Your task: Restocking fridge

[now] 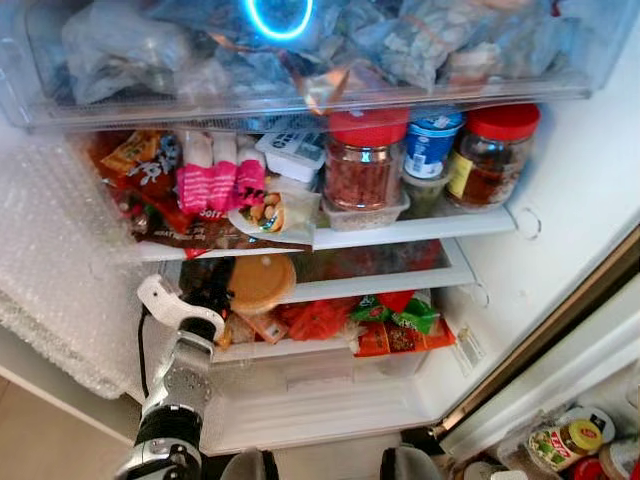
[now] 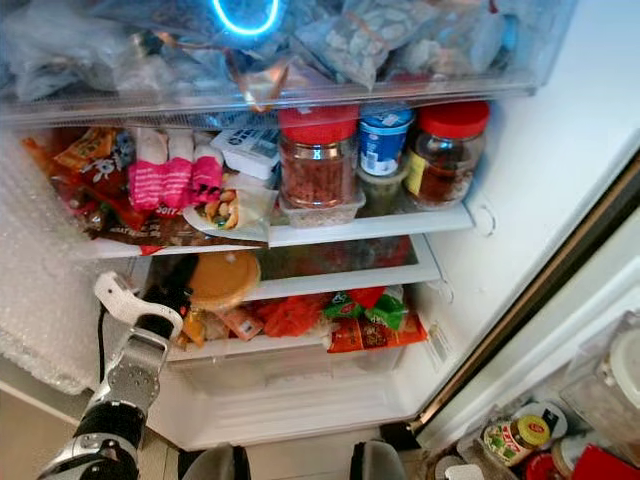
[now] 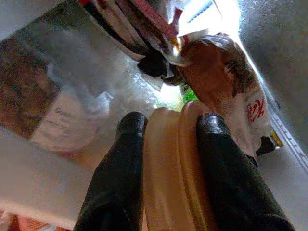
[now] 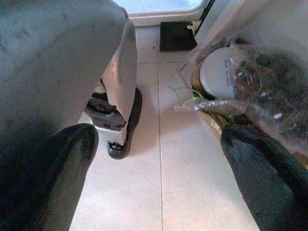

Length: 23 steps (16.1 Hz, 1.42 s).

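an open fridge (image 1: 560, 200) is standing before the robot, its white shelves crowded with food and a clear drawer (image 1: 300, 95) of bagged goods sitting across the top. the left gripper (image 3: 166, 126) is reaching into the lower shelf (image 1: 380, 285) on the left side, its two black fingers (image 3: 120, 163) pinching a flat round tan container (image 3: 171, 173) held on edge between them. in the head views that tan container (image 1: 262, 283) is resting at the left end of the lower shelf, just beside the gripper's wrist, with red and green packets (image 1: 395, 315) lying near it in the bin below. just past the container in the left wrist view, a brown wrapped loaf (image 3: 226, 91) is lying close against the fridge wall. on the shelf above, two red-lidded jars (image 1: 365, 160) are standing with a blue and white tub (image 1: 432, 140) between them, and pink packets (image 1: 220, 180) and snack bags are piled to the left. bubble wrap (image 1: 50, 260) is hanging along the fridge's left side. the right gripper (image 4: 159, 159) is hanging low over a pale tiled floor (image 4: 183, 183), its fingers spread wide apart and holding nothing, with the robot's foot (image 4: 120, 125) below it and a white-lidded jar (image 4: 221, 72) and plastic bags near by. more jars (image 1: 565, 440) are sitting at the lower right, by the fridge door.
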{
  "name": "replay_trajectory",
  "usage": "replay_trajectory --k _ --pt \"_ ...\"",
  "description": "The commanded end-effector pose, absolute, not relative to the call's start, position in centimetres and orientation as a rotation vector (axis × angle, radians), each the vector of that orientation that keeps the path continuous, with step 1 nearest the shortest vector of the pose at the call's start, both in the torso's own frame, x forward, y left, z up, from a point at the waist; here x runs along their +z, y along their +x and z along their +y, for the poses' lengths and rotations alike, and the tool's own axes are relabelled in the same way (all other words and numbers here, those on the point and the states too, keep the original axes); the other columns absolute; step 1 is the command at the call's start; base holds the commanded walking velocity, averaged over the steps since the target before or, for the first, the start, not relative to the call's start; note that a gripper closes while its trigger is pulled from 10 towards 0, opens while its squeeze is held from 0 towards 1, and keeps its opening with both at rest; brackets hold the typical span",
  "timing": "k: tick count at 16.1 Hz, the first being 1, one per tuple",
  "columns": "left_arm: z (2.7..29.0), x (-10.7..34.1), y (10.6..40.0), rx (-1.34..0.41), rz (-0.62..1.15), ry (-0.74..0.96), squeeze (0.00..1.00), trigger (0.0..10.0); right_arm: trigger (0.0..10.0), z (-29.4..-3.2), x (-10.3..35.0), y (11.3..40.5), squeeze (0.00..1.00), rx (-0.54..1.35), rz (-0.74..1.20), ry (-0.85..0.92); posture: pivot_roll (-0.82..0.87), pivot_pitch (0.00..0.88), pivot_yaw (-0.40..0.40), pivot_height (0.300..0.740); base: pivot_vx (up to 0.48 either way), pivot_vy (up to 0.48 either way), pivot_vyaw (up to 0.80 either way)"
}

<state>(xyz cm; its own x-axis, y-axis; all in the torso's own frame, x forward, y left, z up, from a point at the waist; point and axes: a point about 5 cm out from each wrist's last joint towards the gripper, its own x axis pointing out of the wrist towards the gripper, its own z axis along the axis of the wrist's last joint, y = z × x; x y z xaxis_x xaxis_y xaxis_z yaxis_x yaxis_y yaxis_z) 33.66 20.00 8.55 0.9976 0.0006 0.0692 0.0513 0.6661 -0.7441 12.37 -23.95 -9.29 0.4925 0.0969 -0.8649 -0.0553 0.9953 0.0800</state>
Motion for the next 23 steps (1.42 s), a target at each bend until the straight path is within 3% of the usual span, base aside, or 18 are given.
replay_trajectory --k 1,9,17,23 --pt "20.6 8.2 33.5 -0.008 -0.072 -0.828 0.00 10.0 10.0 -24.0 -9.5 11.7 0.00 0.092 1.066 0.047 -0.10 0.119 -0.011 0.636 0.000 0.000 0.00" --pt "22.2 7.0 33.0 0.113 -0.042 -0.718 0.00 10.0 10.0 -24.1 -9.3 12.2 0.00 0.084 1.059 0.048 -0.11 0.116 -0.015 0.636 0.000 0.000 0.00" --pt "19.2 11.7 34.4 -0.137 -0.162 -0.629 0.00 10.0 10.0 -23.8 -9.3 12.7 0.00 0.074 1.047 0.055 -0.10 0.107 0.011 0.636 0.000 0.000 0.00" --pt "17.7 9.5 34.9 -0.049 -0.082 -0.914 0.00 10.0 10.0 -23.9 -9.3 12.6 0.00 0.066 1.046 0.051 -0.13 0.105 0.006 0.636 0.000 0.000 0.00"
